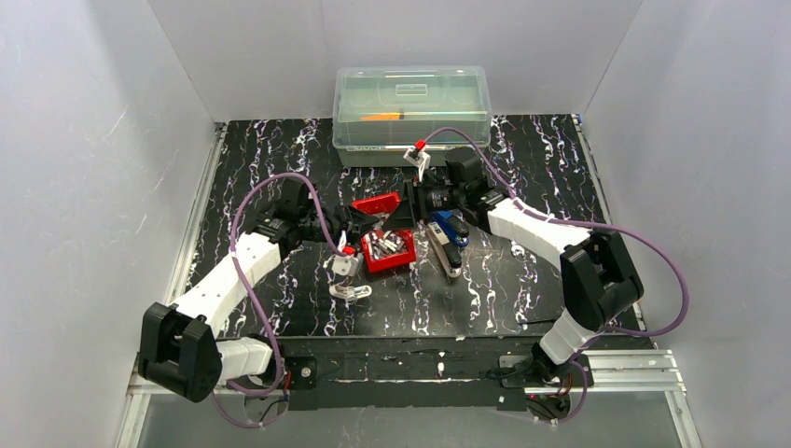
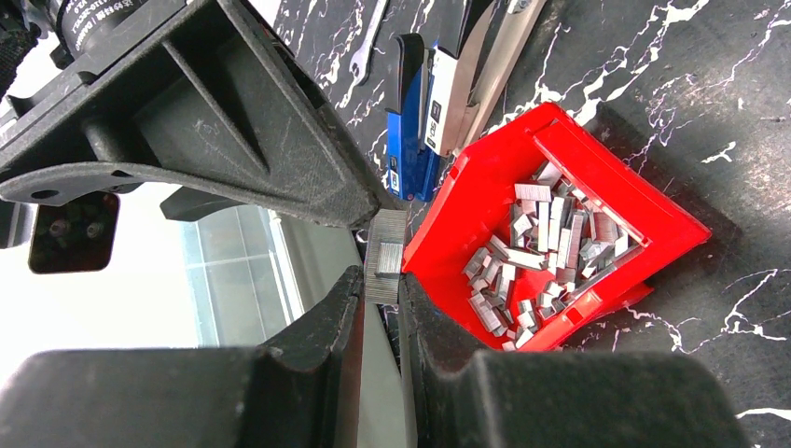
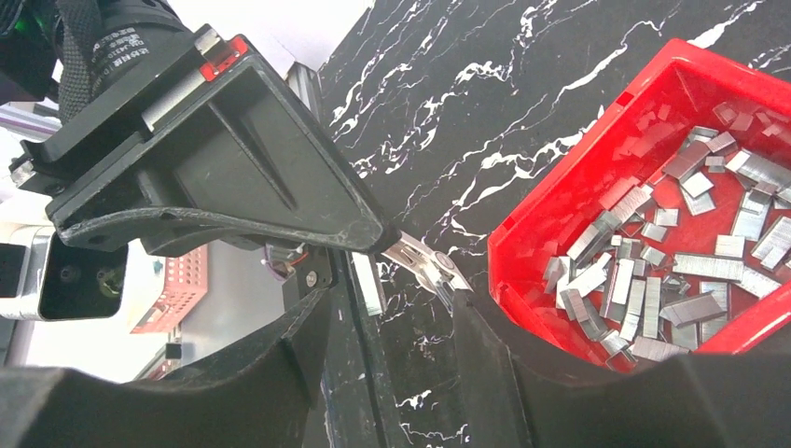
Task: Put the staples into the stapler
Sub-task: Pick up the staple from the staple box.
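Left gripper pinches a staple strip, jaws narrow, at the red bin's rim; stapler lies beyond the bin to its right, long axis near-to-far, closer to right gripper, whose grip state I cannot tell.

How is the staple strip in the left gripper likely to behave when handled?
The staple strip, small bare metal pinched in the left gripper, is probably light and stiff. The many short pieces in the red bin suggest it snaps apart easily. Its smooth faces may slip or twist in the grip.
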`<action>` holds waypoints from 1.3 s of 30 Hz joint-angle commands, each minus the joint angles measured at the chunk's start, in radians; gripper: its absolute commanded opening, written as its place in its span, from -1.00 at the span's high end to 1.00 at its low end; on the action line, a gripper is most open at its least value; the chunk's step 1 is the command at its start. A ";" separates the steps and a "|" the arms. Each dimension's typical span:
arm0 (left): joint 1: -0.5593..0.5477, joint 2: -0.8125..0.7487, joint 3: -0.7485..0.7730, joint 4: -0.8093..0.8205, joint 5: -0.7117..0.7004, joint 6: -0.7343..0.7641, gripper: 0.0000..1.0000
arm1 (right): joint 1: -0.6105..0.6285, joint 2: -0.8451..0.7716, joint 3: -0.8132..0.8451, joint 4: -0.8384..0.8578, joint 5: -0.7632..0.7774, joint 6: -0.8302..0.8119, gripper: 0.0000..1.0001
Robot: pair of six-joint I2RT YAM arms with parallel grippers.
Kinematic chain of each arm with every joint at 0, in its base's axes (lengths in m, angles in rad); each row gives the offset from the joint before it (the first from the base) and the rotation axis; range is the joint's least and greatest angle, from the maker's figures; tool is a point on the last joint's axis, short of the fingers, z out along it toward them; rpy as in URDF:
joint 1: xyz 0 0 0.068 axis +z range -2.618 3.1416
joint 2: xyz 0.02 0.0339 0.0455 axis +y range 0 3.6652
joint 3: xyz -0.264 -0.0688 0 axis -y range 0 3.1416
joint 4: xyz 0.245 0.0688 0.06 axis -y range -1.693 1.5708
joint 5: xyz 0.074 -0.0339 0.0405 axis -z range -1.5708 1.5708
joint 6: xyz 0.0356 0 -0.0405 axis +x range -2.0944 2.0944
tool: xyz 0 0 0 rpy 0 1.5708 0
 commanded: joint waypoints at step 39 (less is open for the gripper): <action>-0.022 -0.004 0.001 -0.019 -0.042 0.021 1.00 | 0.033 -0.102 0.007 -0.015 -0.068 0.009 0.02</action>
